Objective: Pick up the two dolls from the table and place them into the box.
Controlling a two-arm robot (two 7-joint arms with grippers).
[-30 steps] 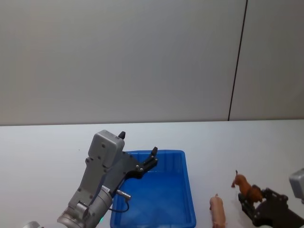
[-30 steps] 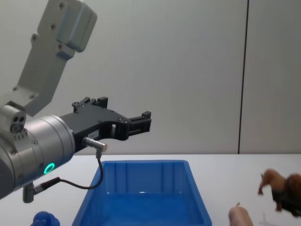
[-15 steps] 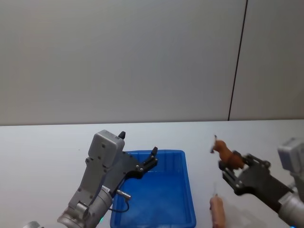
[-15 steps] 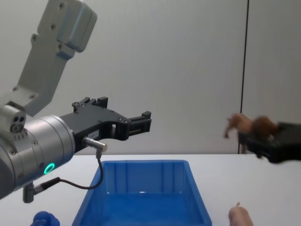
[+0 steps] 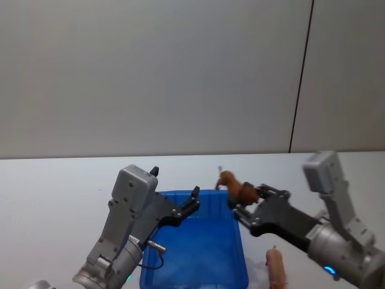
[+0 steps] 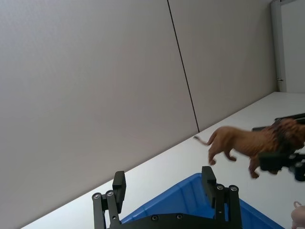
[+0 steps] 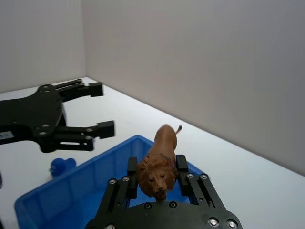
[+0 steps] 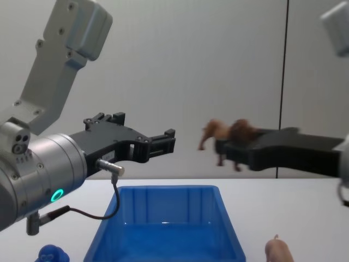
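Head view, box (image 5: pixel 198 256): blue bin at the lower middle of the frame, on the white table (image 5: pixel 54 192); sloping walls, flat rim.
lion (image 5: pixel 236 187): reddish-brown toy in the air at the middle of the frame, over the box's far right corner, thin tail pointing away from the arm.
right gripper (image 5: pixel 249 200): reaches in from the lower right; black fingers clamped on the lion, one on each side of the mane.
left gripper (image 6: pixel 163 177): fingers spread wide apart, hovering over the left part of the box, left of centre in the head view.
pig (image 5: pixel 275 269): pale pink, lying on the table at the bottom edge, just right of the box and outside it.
blue figure (image 8: pixel 52 255): lower left corner of the chest view, on the table beside the box's left wall, outside it.
inside the box: chest view shows a ribbed far wall and plain blue floor.
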